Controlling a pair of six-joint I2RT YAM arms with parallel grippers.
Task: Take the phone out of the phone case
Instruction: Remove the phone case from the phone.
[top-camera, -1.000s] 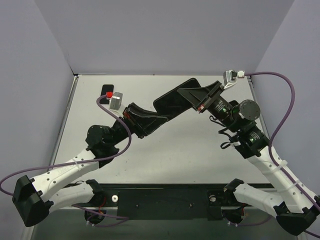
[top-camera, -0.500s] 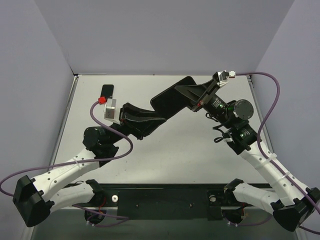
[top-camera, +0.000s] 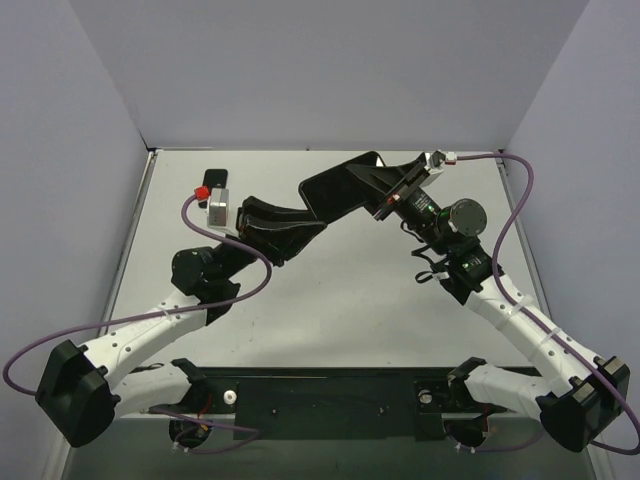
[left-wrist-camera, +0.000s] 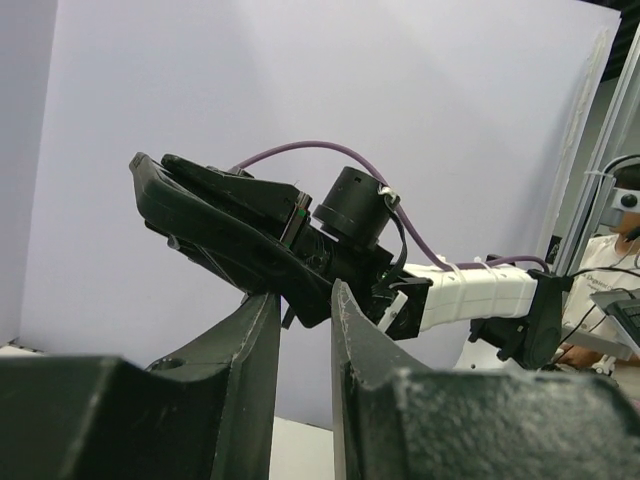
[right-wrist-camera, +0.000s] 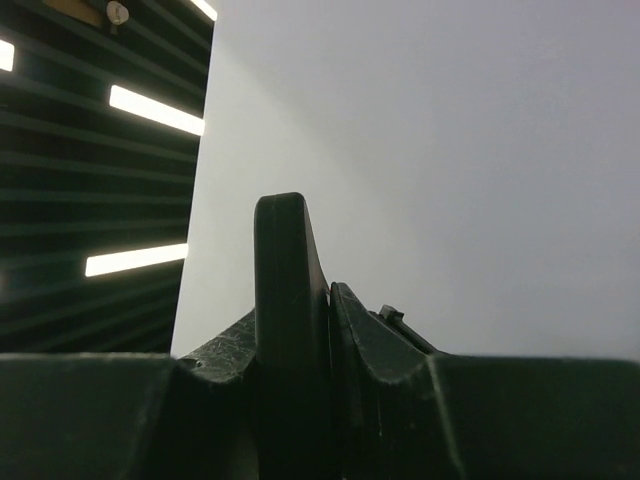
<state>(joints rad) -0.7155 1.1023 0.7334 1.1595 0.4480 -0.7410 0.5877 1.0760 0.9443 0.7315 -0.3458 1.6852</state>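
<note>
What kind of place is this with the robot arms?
Probably a robotics lab: a walled-in table, purple cables running to the machines, and a person seated at a desk nearby.

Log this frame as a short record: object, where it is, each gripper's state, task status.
object: cased phone, black
position: in the air above the table, between both arms
left gripper: jaws nearly closed, pinching one edge
right gripper: jaws shut on the opposite end
task status: cannot tell whether any separation has begun
other: small black object at the table's far left
</note>
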